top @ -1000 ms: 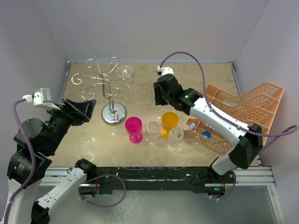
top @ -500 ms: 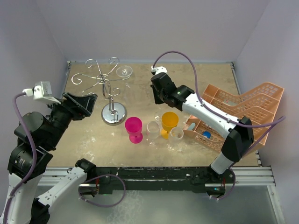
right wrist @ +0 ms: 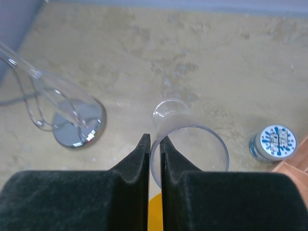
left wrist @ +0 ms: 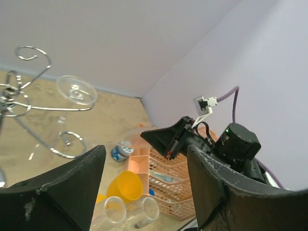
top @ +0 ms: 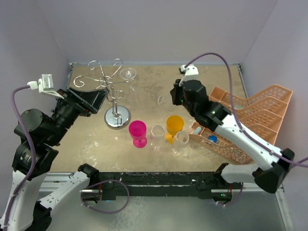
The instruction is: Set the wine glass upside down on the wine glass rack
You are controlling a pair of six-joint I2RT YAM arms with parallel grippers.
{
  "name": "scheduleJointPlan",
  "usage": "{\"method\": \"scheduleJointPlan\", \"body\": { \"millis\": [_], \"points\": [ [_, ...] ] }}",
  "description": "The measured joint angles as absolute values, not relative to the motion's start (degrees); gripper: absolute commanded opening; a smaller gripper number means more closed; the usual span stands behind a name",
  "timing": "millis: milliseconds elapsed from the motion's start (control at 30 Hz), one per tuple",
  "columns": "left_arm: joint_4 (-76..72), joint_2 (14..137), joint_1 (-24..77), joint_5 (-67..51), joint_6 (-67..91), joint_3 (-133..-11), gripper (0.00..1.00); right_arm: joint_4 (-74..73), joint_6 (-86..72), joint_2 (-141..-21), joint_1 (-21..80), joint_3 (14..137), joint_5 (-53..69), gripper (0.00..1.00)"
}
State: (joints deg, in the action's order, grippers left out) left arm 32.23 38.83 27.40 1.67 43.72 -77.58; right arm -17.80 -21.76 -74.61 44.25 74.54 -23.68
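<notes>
A tan tabletop [top: 144, 91] enclosed by pale lilac walls, seen from above, with two robot arms reaching in from the near edge.

The right claw [right wrist: 154, 143] is nearly closed, its two black fingers pinching the rim of a clear wine glass [right wrist: 188, 129]. One finger is inside the bowl and one outside. The wine glass lies tipped on its side in the grip, mouth toward the wrist camera and foot pointing away. In the overhead view it sits at the tip of the right arm, above the middle of the tabletop. It is to the right of the rack [top: 113, 96] and not touching it.

The rack is a chrome wire stand at the back left, with a round mirrored base, a central post and curled arms. Another clear glass, the hung glass [top: 128, 73], dangles bowl-down from one arm, its round foot resting on the wire.

The left claw [top: 91, 99] hovers just left of the rack with its fingers spread wide and nothing between them.

In front of the rack stand a pink glass [top: 138, 131], an orange glass [top: 174, 125] and two clear glasses [top: 158, 133], all upright and close together. A peach crate [top: 250, 113] sits at the right edge, with a small blue-capped bottle [right wrist: 275, 142] standing beside it.
</notes>
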Motion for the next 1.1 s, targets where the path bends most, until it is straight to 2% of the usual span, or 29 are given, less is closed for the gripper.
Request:
{"method": "scheduleJointPlan", "body": {
  "millis": [267,567,1100],
  "points": [
    [21.58,47.57,27.4,-6.76,51.13,-78.78,0.65,-3.62,-22.94,-59.48,44.25,67.55,-24.51,0.06],
    [11.92,57.25,27.4,-9.21,62.54,-78.67,0.65,12.29,-26.5,-48.64,44.25,61.32,-24.1,0.06],
    [0.21,59.22,30.15,-4.19,77.03,-74.24,0.66,34.44,-39.13,-46.5,44.25,54.63,-16.1,0.05]
  ]
}}
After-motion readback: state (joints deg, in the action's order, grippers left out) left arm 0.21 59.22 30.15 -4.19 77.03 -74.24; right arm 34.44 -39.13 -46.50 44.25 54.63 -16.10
